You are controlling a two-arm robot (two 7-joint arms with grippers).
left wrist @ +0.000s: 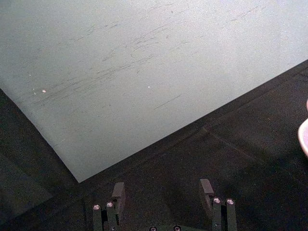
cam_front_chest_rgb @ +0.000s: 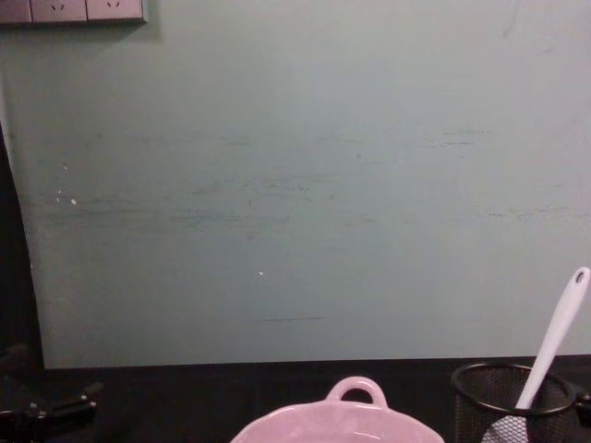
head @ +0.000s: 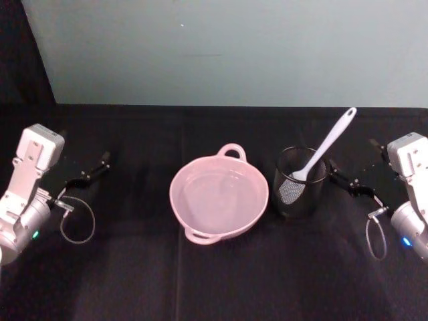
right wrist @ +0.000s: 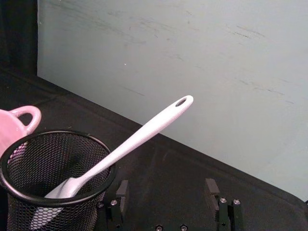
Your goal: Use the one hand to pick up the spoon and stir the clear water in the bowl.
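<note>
Watching the feeds, I am seeing the black table (head: pixel 134 281) carrying the pink bowl (head: pixel 184 190), which is holding clear water (head: pixel 221 200) and sitting beyond the mesh cup (head: pixel 294 199) from my right gripper (head: pixel 340 177). The white spoon (head: pixel 328 147) is standing blade-down in that cup, just beside the gripper, untouched. Both the right gripper and the left gripper (head: pixel 93 170) are sitting with fingers spread and gripping nothing, the left one idling well past the bowl.

Test lab: black-draped table (head: pixel 134 281), bare wall (head: pixel 234 53)
</note>
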